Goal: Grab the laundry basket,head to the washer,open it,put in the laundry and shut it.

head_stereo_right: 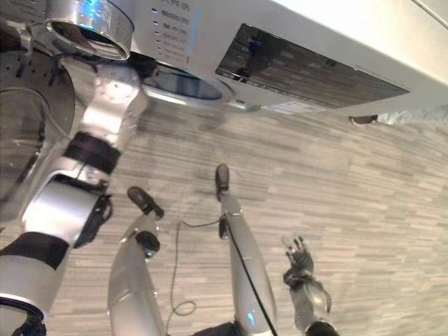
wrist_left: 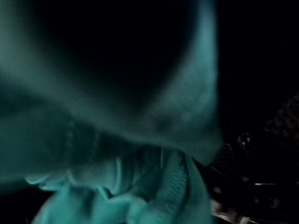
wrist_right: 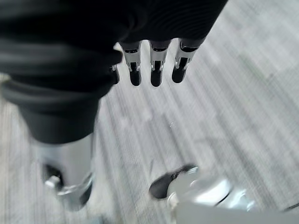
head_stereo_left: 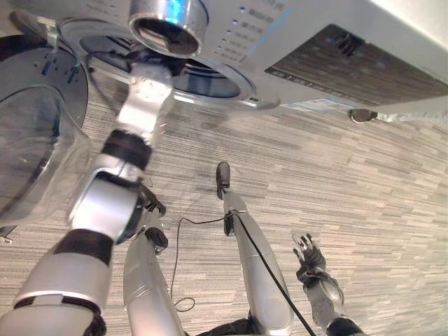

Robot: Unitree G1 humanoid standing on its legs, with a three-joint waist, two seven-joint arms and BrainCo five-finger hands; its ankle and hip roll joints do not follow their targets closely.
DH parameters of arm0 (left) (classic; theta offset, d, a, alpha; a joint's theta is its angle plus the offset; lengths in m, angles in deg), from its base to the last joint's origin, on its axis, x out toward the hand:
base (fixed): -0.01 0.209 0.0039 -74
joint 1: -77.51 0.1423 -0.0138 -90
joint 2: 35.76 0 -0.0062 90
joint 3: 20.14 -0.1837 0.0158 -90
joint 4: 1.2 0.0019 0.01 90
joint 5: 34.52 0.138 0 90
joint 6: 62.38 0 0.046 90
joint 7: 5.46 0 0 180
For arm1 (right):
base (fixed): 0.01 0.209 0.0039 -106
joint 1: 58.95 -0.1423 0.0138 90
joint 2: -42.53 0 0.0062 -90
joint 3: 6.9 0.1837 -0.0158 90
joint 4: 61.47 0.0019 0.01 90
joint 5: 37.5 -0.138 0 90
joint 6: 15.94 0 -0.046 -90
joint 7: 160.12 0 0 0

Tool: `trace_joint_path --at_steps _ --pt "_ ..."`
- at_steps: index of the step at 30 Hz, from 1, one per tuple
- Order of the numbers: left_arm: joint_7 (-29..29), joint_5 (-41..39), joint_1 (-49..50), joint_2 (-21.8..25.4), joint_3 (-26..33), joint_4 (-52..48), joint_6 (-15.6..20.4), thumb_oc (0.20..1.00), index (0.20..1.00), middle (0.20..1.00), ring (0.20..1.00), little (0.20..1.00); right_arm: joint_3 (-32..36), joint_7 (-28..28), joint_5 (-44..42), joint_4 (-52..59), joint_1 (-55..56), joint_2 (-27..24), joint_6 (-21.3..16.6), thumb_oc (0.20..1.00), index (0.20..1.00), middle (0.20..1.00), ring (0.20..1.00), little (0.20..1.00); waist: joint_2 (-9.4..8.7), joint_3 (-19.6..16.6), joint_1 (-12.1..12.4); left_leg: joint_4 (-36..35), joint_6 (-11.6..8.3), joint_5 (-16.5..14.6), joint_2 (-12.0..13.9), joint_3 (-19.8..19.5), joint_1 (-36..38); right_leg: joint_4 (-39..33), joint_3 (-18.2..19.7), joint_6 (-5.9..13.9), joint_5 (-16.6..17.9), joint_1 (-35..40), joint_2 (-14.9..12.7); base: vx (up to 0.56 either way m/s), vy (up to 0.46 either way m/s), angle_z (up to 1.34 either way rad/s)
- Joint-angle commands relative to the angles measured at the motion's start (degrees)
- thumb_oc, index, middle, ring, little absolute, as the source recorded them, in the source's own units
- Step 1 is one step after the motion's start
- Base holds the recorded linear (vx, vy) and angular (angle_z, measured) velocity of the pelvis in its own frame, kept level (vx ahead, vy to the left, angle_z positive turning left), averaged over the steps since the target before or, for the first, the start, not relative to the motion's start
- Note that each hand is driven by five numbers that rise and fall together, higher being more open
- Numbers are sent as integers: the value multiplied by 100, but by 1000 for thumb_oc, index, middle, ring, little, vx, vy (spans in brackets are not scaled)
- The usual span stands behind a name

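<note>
Teal cloth, the laundry point(wrist_left: 140, 186), lies bunched inside the dark drum in my left wrist view. The washer point(head_stereo_left: 336, 56) runs across the top of the frame, its door point(head_stereo_left: 35, 147) swung open at upper left. My left arm reaches into the opening; I cannot tell that robot hand's state. My right robot hand point(head_stereo_left: 308, 255) hangs at lower right, fingers straight, empty. Judgement: loading under way; shutting remains.
</note>
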Motion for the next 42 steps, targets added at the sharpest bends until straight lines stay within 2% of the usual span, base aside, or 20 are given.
trace_joint_path --at_steps 1,2,6,10,11,12,13,14,17,19,20,21,23,24,28,29,30,34,37,42 --pt "554 -1465 -1515 679 81 783 261 1000 1000 1000 1000 1000 228 -189 -21 -5 9 -766 -53 1000 1000 1000 1000 1000 148 -512 -242 -191 -280 -352 109 411 -94 256 13 280 -918 265 141 37 144 -21" --pt "1199 -2266 -1956 1192 -137 1106 -31 1000 1000 1000 1000 1000 452 -173 -25 33 4 -951 141 1000 1000 1000 1000 1000 201 -577 -272 -235 -285 -327 135 469 -100 98 120 326 -843 309 172 30 139 -39" --pt "1943 -1881 -2102 1734 -926 1337 -477 1000 1000 1000 1000 1000 721 -99 15 49 193 -1191 401 1000 1000 1000 1000 1000 305 -610 -172 -298 -255 -231 154 539 -66 -29 146 324 -776 405 160 9 4 -50" --pt "2198 -130 -1729 1516 -1608 1364 -835 1000 1000 1000 1000 1000 793 146 -140 -368 375 -1221 552 1000 1000 1000 1000 1000 454 -600 6 -353 -273 -145 120 451 50 0 61 267 -865 512 132 -11 -50 -14" --pt "2362 1166 -1518 1290 -2187 1320 -1070 1000 1000 1000 1000 1000 688 266 -223 -555 311 -1229 602 1000 1000 1000 1000 1000 493 -538 54 -428 -295 -93 94 413 139 54 -5 227 -918 526 128 -30 -61 -3" --pt "2353 1187 -1515 1287 -2188 1311 -1078 1000 1000 1000 1000 1000 687 274 -226 -563 308 -1221 598 1000 1000 1000 1000 1000 483 -537 55 -442 -290 -72 89 418 143 47 -7 222 -908 527 126 -46 -82 18" --pt "2439 2277 -1237 1153 -2720 1035 -1236 1000 1000 1000 1000 1000 587 400 -261 -575 336 -1194 649 1000 1000 1000 1000 1000 517 -495 91 -507 -305 -29 63 373 192 97 -43 195 -944 525 144 -39 -66 29" --pt "2371 2606 -1128 1135 -2859 761 -1229 1000 1000 1000 1000 1000 573 444 -302 -551 358 -1168 676 1000 1000 1000 1000 1000 535 -476 123 -524 -313 -16 59 345 203 118 -66 188 -953 521 147 -34 -65 34" --pt "2448 3322 -744 1323 -3129 -205 -1307 1000 1000 1000 1000 1000 532 574 -277 -472 494 -1091 733 1000 1000 1000 1000 1000 564 -460 199 -563 -341 20 51 281 235 146 -127 173 -987 542 157 -20 -61 15" --pt "2605 4130 -297 1794 -3392 -1450 -1293 1000 1000 1000 1000 1000 538 729 -223 -377 634 -1086 799 1000 1000 1000 1000 1000 609 -422 322 -597 -379 64 52 214 275 188 -179 157 -1042 572 171 -17 -46 8" --pt "2609 4133 -284 1806 -3383 -1467 -1303 1000 1000 1000 1000 1000 530 728 -223 -376 636 -1089 799 1000 1000 1000 1000 1000 609 -428 314 -602 -380 68 50 215 275 185 -179 156 -1040 571 171 -35 -78 7" --pt "2750 4418 152 2175 -3334 -2390 -1229 1000 1000 1000 1000 1000 618 827 -183 -252 804 -1095 821 1000 1000 1000 1000 1000 622 -403 407 -606 -402 80 56 158 280 237 -228 131 -1090 590 179 -35 -91 6" --pt "2769 4388 1050 2544 -2790 -3283 -1186 1000 1000 1000 1000 1000 766 828 -99 105 1036 -1010 770 1000 1000 1000 1000 1000 674 -392 527 -669 -444 138 38 85 312 248 -290 101 -1130 613 184 -38 -71 6" --pt "2684 4331 1797 2663 -2217 -3665 -1145 1000 1000 1000 1000 1000 811 827 -17 724 1417 -867 790 1000 1000 1000 1000 1000 704 -390 575 -689 -475 164 24 49 352 277 -314 80 -1164 632 193 -27 -51 12" --pt "2641 3882 4386 1758 -723 -4113 -1014 1000 1000 1000 1000 1000 693 821 433 1002 1815 -725 770 1000 1000 1000 1000 1000 754 -432 743 -812 -542 286 -43 -73 615 327 -404 -33 -1244 836 242 -25 -74 24" --pt "2578 3645 5633 1543 -158 -4305 -852 1000 1000 1000 1000 1000 822 763 678 980 1885 -683 775 1000 1000 1000 1000 1000 797 -485 849 -948 -572 337 -108 -108 899 277 -444 -80 -1257 1071 272 -28 -56 29" --pt "2582 3616 6085 1464 -17 -4274 -854 1000 1000 1000 1000 1000 853 763 749 936 1864 -690 788 1000 1000 1000 1000 1000 807 -544 880 -1046 -577 393 -138 -99 1027 198 -460 -92 -1230 1196 298 -6 -43 29" --pt "2910 3749 7689 1397 178 -3959 -943 1000 1000 1000 1000 1000 953 624 1095 735 1809 -811 898 1000 1000 1000 1000 1000 873 -862 1040 -1537 -625 599 -255 -72 1774 -287 -471 -74 -1125 1956 414 59 -25 6" --pt "2972 4793 8178 1485 -204 -3223 -1092 1000 1000 1000 1000 1000 856 553 1320 415 1783 -831 1002 1000 1000 1000 1000 1000 897 -1098 1094 -1715 -643 673 -244 -43 2314 -496 -399 -61 -1125 2490 487 84 -20 -7" --pt "2743 5158 8276 696 -416 -1124 -1304 1000 1000 1000 1000 1000 614 532 1399 -501 1356 -635 1098 1000 1000 1000 1000 1000 943 -1424 1145 -1879 -664 742 -260 -16 3059 -620 -416 -89 -1214 3215 518 66 -40 -9"
